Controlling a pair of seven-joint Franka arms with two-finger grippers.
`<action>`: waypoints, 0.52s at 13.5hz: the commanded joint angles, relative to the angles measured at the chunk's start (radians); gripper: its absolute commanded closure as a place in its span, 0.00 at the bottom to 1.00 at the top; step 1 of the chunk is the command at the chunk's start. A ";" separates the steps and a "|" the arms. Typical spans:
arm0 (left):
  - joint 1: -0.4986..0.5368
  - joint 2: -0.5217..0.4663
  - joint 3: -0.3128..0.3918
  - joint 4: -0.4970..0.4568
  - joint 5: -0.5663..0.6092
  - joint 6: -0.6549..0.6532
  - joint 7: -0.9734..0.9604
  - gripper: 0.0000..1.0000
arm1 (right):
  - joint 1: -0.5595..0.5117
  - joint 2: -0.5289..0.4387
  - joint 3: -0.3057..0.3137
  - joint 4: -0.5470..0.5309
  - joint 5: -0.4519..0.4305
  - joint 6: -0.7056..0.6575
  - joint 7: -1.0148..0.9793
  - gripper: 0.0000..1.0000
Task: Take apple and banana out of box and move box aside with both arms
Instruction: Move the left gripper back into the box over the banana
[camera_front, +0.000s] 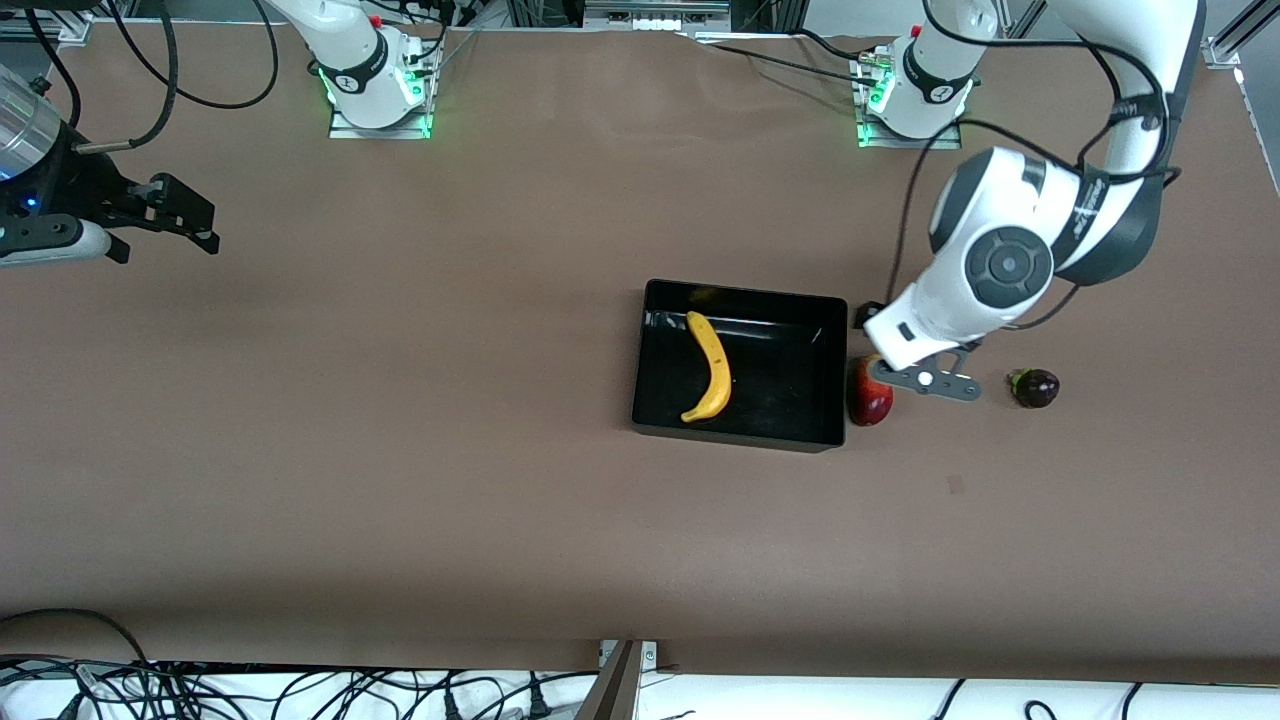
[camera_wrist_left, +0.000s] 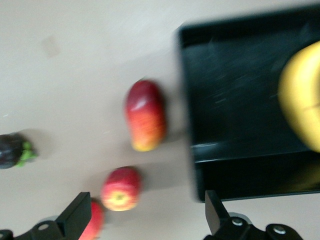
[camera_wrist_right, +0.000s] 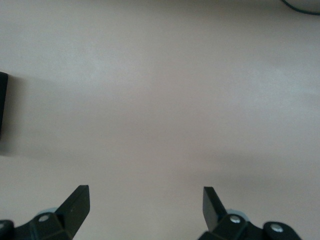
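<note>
The black box (camera_front: 835, 360) sits mid-table with the yellow banana (camera_front: 708, 368) lying in it; both also show in the left wrist view, box (camera_wrist_left: 235, 85) and banana (camera_wrist_left: 302, 100). A red apple (camera_front: 870, 393) lies on the table just outside the box wall toward the left arm's end. The left wrist view shows that oblong red fruit (camera_wrist_left: 145, 121), a small round apple (camera_wrist_left: 120, 188) with a yellowish patch, and a third red fruit (camera_wrist_left: 94, 221) by one finger. My left gripper (camera_wrist_left: 146, 216) hangs open over them, holding nothing. My right gripper (camera_front: 165, 228) waits open (camera_wrist_right: 145, 205) over bare table.
A dark purple fruit with a green stem (camera_front: 1035, 388) lies on the table past the apples, toward the left arm's end of the table, also in the left wrist view (camera_wrist_left: 12, 151). Cables run along the table's edges.
</note>
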 joint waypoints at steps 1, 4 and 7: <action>-0.092 0.155 -0.003 0.151 -0.065 -0.028 -0.132 0.00 | -0.004 -0.004 0.002 0.009 -0.001 -0.010 0.005 0.00; -0.202 0.264 -0.001 0.196 -0.051 0.122 -0.310 0.00 | -0.004 -0.004 0.005 0.009 -0.001 -0.011 0.006 0.00; -0.241 0.349 -0.001 0.185 -0.051 0.239 -0.333 0.00 | -0.004 -0.004 0.005 0.007 -0.001 -0.011 0.006 0.00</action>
